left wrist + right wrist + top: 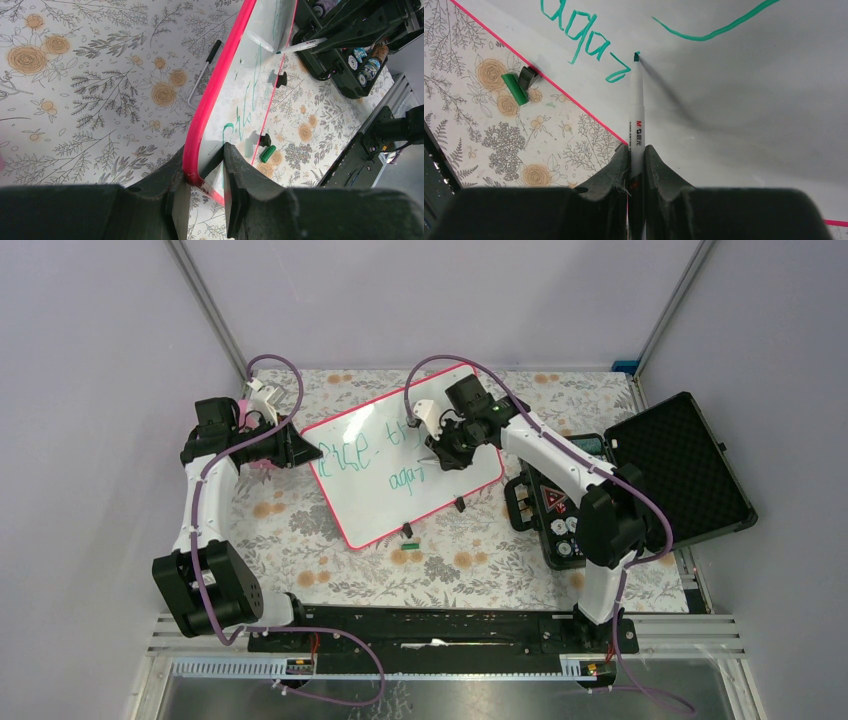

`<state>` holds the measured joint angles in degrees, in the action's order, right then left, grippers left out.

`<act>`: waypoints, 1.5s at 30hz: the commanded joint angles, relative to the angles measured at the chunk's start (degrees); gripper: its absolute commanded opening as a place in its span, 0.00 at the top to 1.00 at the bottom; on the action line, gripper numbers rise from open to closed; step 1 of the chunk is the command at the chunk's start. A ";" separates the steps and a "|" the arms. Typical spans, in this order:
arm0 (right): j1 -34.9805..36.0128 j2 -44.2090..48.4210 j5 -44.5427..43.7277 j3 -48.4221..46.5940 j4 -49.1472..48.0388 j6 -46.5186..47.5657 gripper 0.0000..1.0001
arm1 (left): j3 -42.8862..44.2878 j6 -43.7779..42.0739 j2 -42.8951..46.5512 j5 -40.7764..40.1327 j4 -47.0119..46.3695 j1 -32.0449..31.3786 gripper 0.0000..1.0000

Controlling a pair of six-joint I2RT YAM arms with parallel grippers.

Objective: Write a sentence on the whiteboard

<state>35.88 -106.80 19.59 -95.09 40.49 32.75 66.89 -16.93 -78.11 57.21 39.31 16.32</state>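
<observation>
Floral-print table [320,580], pink-framed whiteboard [380,500] at centre, green cap [409,544] beside its near edge, open black case [680,465]

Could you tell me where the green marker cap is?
In the top view, the green marker cap lies on the tablecloth, just off the near edge of the whiteboard.

Open flowered surface [330,580] near of whiteboard [380,505], only a green cap [410,544] lying there. Right side blocked: open black case [680,470] just beside the board. Left gripper [202,167] fingers clamp the board's left edge. Right gripper [636,155] with marker [636,110] sits over its right half. Far strip narrow.
</observation>
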 commanded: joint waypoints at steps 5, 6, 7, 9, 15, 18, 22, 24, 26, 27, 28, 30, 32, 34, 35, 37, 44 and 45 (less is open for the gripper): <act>0.40 -1.25 -0.64 -1.22 0.03 0.47 1.00 | -0.53 -3.68 1.77 -2.26 -1.69 -0.70 1.00; 0.40 -1.17 -0.61 -0.90 0.05 0.61 1.00 | -0.55 -3.72 1.81 -2.22 -1.74 -0.65 1.00; 0.41 -1.09 -0.61 -0.68 0.04 0.63 1.00 | -0.55 -3.71 1.68 -2.22 -1.73 -0.71 1.00; 0.42 -0.63 -0.54 0.14 0.06 0.71 1.00 | -0.54 -3.68 1.62 -2.21 -1.69 -0.72 1.00; 0.41 1.84 1.45 1.11 0.12 0.50 1.00 | -0.55 -3.73 1.33 -2.19 -1.69 -0.70 1.00; 0.28 3.97 3.30 1.23 0.15 -0.27 1.00 | -0.62 -3.56 1.46 -2.13 -1.69 -0.68 1.00; -0.41 6.21 4.75 1.68 0.12 -0.41 1.00 | -0.47 -3.55 1.59 -2.26 -1.69 -0.73 1.00; -0.85 6.82 4.61 2.14 0.13 -0.05 1.00 | -0.34 -3.47 1.64 -2.13 -1.69 -0.78 1.00; -1.29 6.83 3.99 2.82 0.12 0.23 1.00 | -0.20 -3.39 1.56 -2.10 -1.69 -0.69 1.00; -1.56 6.60 3.59 3.11 0.08 0.48 1.00 | -0.23 -3.42 1.54 -2.06 -1.69 -0.73 1.00; -1.79 6.36 2.56 3.44 0.03 0.75 1.00 | -0.19 -3.30 1.63 -2.08 -1.69 -0.74 1.00; -2.39 5.78 1.39 3.46 0.03 1.07 1.00 | -0.23 -3.33 1.63 -2.06 -1.69 -0.80 1.00; -3.11 5.04 1.23 3.15 0.03 1.02 1.00 | -0.27 -3.37 1.72 -2.05 -1.69 -0.77 1.00; -3.36 4.25 0.66 2.98 0.03 1.44 1.00 | -0.27 -3.39 1.64 -2.10 -1.65 -0.76 1.00; -3.36 3.94 0.43 3.03 0.03 1.78 1.00 | -0.27 -3.38 1.60 -2.06 -1.69 -0.80 1.00; -3.36 3.55 0.42 2.99 0.05 1.91 1.00 | -0.32 -3.37 1.62 -2.15 -1.69 -0.70 1.00; -3.01 2.88 1.82 2.86 0.16 1.81 1.00 | -0.28 -3.42 1.25 -1.97 -1.69 -0.76 1.00; -2.93 2.84 1.77 3.01 0.04 1.93 1.00 | -0.28 -3.38 1.21 -2.01 -1.69 -0.76 1.00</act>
<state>32.62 -103.63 20.60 -92.05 40.86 33.69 66.89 -16.91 -78.08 57.21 39.33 16.32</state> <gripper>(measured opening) 0.193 0.261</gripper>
